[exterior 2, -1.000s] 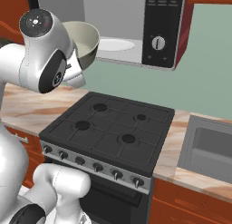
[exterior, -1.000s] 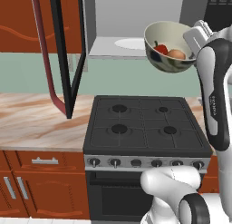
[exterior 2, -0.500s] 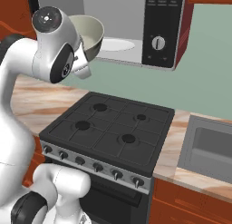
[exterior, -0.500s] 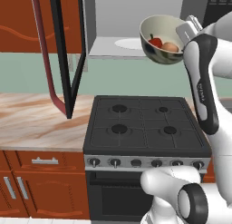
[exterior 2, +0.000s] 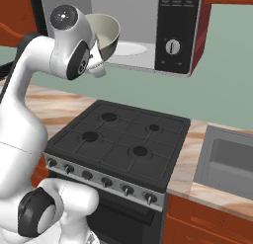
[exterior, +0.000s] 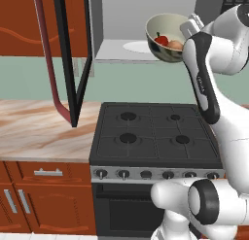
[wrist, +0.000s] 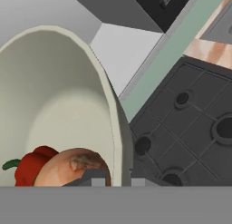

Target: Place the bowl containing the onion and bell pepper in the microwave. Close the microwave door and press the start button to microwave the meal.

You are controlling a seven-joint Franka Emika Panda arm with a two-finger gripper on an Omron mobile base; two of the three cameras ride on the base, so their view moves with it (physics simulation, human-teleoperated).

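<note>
1. Your gripper (wrist: pixel 115 181) sat at the bottom edge, one dark tip inside the bowl (wrist: pixel 54 96) and one outside, clamped on its rim.
2. The cream bowl filled the left half, tilted, its pale inside facing you.
3. The tan onion (wrist: pixel 72 168) lay low in the bowl, touching the red bell pepper (wrist: pixel 31 166) with its green stem.
4. Beyond the rim, the microwave (wrist: pixel 122 51) showed its pale grey floor.
5. The black stove (wrist: pixel 190 123) lay to the right, with a strip of marble counter (wrist: pixel 210 51) at its far edge.
</note>
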